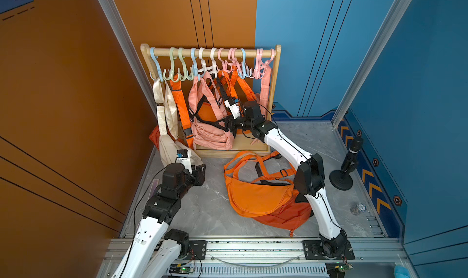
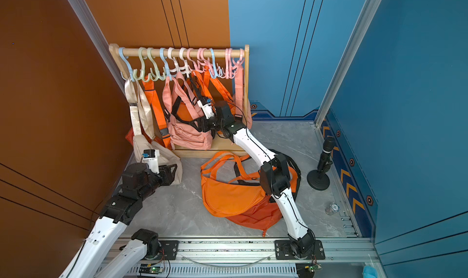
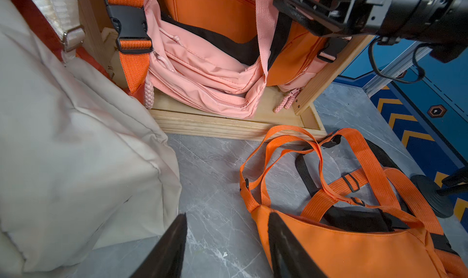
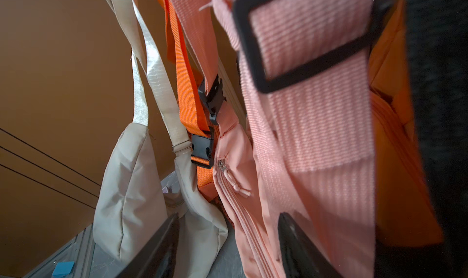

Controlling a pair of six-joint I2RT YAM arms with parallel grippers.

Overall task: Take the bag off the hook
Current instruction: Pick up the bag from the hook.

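Observation:
A pink bag (image 1: 211, 133) (image 2: 188, 136) hangs by its pink straps from the white hooks (image 1: 207, 68) on the wooden rack's rod (image 1: 212, 52). Its bottom rests on the rack's base (image 3: 228, 127). My right gripper (image 1: 228, 126) (image 2: 203, 126) is at the pink bag's right side, level with its body and pointing left. In the right wrist view this gripper (image 4: 228, 216) is open, with the bag's zipped edge (image 4: 235, 178) between the fingers and the webbing strap (image 4: 316, 127) close in front. My left gripper (image 1: 201, 173) (image 3: 228, 214) is open and holds nothing, low over the table.
A cream bag (image 1: 167, 142), an orange-strapped bag (image 1: 181, 102) and another orange bag (image 1: 243, 87) also hang on the rack. Two orange bags (image 1: 258, 195) lie on the grey table under my right arm. A black microphone stand (image 1: 347, 168) is at the right edge.

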